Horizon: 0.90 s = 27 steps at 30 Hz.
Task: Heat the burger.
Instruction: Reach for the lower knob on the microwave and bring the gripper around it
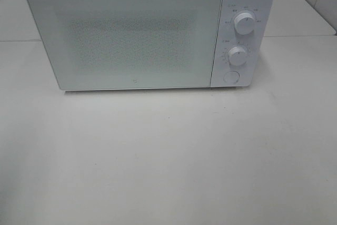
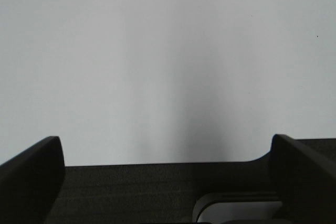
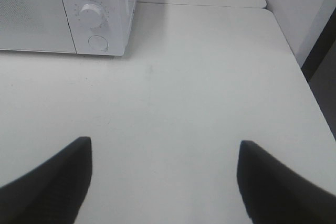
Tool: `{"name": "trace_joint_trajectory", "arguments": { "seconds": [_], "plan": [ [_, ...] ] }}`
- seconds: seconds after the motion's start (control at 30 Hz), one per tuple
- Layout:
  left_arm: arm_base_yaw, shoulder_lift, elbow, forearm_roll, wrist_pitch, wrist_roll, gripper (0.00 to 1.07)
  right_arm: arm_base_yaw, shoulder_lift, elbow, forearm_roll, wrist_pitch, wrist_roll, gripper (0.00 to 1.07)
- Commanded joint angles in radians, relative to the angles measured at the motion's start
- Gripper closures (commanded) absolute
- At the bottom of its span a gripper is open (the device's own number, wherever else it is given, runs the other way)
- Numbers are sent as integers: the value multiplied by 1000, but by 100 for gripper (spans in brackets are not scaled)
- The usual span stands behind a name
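our right gripper is wide open and holds nothing. it hangs over bare desk. our left gripper is wide open too and also holds nothing. its camera shows a plain white surface with a dark strip past its edge, but we cannot tell what it is near.

further out, past the bare desk, stands the white microwave. its door is shut. the two knobs and the round button sit at the right end of the microwave, so we think the right arm is the nearer one to them. in the right wrist view that end is ahead of the gripper and a bit off to one side, well apart from it.

we cannot see the burger in any view. it is not on the desk that we can see. it may be behind the shut door, but the door is too cloudy to tell.
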<state>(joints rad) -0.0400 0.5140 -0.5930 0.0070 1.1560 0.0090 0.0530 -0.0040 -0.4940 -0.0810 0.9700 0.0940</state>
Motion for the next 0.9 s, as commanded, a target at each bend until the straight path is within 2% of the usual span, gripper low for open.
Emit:
{"name": "trace_joint_trajectory", "arguments": {
  "seconds": [0.03, 0.6, 0.9],
  "plan": [
    [4, -149, 55, -7, -114, 2, 8, -8, -27, 3, -2, -10, -5, 34],
    [4, -532, 74, -7, -85, 5, 8, -8, -27, 3, -2, -10, -5, 34],
    [4, -535, 74, -7, -85, 5, 9, -8, -24, 3, -2, -10, -4, 34]
  ]
}}
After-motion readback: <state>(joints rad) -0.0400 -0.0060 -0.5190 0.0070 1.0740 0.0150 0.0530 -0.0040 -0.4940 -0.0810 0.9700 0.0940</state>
